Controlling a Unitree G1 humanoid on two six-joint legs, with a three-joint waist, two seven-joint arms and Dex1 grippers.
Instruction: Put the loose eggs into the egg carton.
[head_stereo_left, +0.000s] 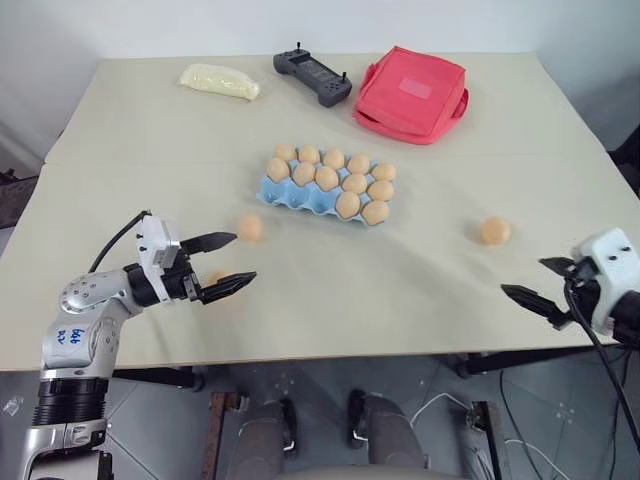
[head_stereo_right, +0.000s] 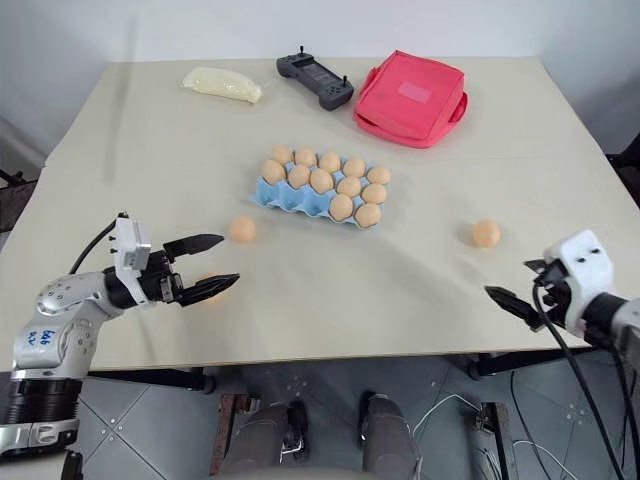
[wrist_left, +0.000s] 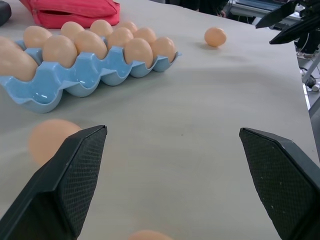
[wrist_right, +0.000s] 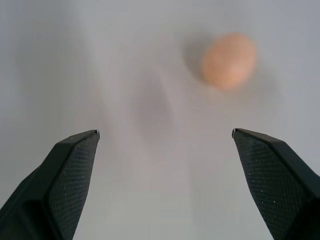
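Twelve eggs fill most of the egg carton (head_stereo_left: 283, 193); three loose

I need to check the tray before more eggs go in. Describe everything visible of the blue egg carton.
The egg carton is a light blue, lidless moulded tray with a smooth, slightly glossy look, lying flat near the middle of the table, in front of the red pouch. Tan eggs fill most of its cups; at least two cups at its left near end show empty. Neither gripper touches it, and the loose eggs lie apart from it.
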